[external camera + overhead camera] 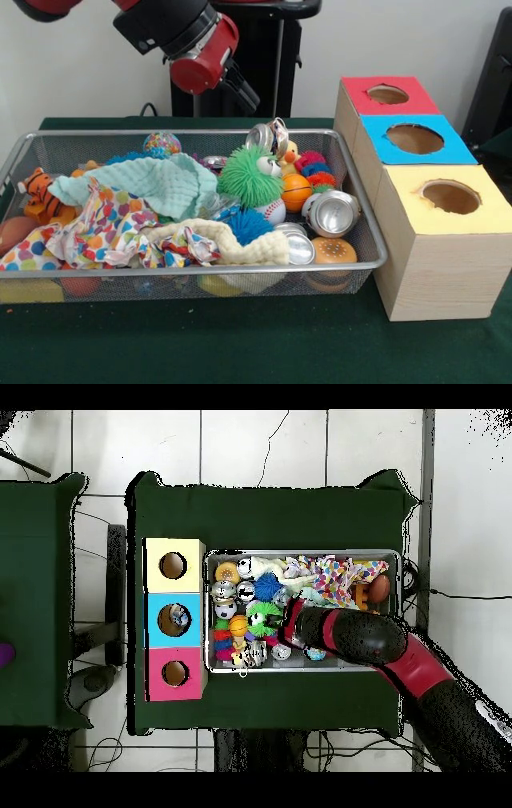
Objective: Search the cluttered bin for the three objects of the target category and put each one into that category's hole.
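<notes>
While visible: several cans [333,213], three holes [415,138].

Green-clothed table [240,352] carries wire bin [364,240]; beside it, three-hole box row [436,264].

A table draped in dark green cloth [240,352] is standing on a floor of large pale tiles [260,444]. A plain off-white wall [72,72] is showing behind. A second green-covered table [35,599] is sitting alongside, and black cables [100,754] are trailing across the floor.
</notes>
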